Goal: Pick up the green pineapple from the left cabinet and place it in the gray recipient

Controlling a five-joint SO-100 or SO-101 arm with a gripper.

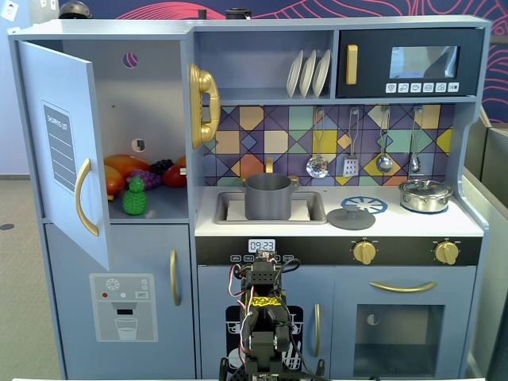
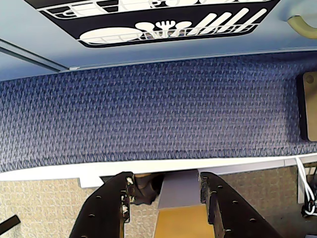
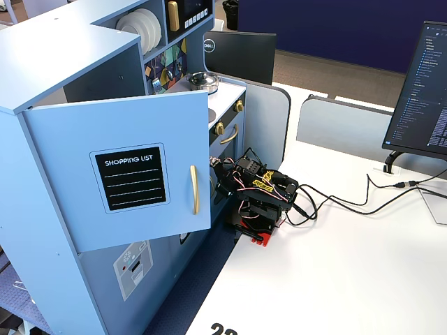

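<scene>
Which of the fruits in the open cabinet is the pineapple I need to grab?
Look in the upper-left cabinet with its door swung open. On the shelf, the green pineapple stands at the front, ahead of the orange fruits and purple grapes. It is the only green one.

A white bench (image 3: 363, 272) stands among grey partition panels (image 3: 335, 125), with a dark monitor (image 3: 422, 98) at its right edge in a fixed view. Beige carpet (image 2: 148, 114) covers the floor below. Behind the toy kitchen hangs what looks like a dark mural (image 1: 317, 8) with pink swirls.
</scene>
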